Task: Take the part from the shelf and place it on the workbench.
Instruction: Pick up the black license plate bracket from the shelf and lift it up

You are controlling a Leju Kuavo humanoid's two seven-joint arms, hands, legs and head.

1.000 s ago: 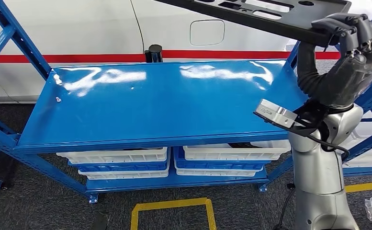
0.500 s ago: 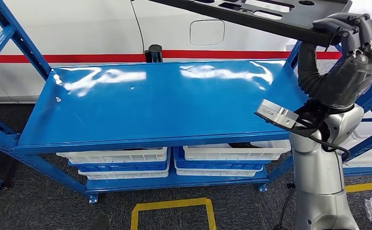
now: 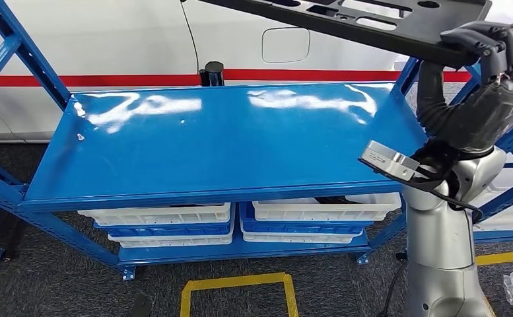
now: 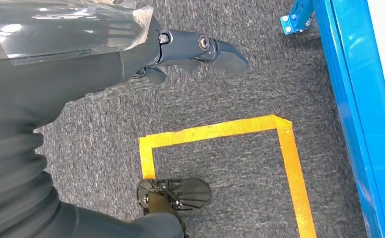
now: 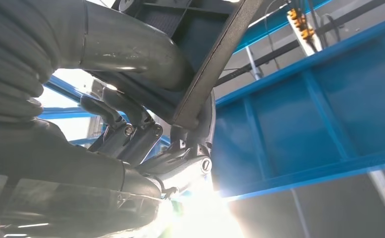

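- My right robot hand is raised high at the shelf's right end, fingers wrapped around the edge of the part.
- The part is a flat black panel with cut-out openings (its far end runs off the head view's top edge); it hangs in the air above the shelf, tilted, not touching it.
- From my right wrist, the part's edge crosses between thumb and fingers, clamped.
- My left robot hand hangs low over grey carpet, fingers apart, holding nothing.
- Yellow floor tape lies below it, beside the shelf's blue frame.
- White bins sit on the lower level.
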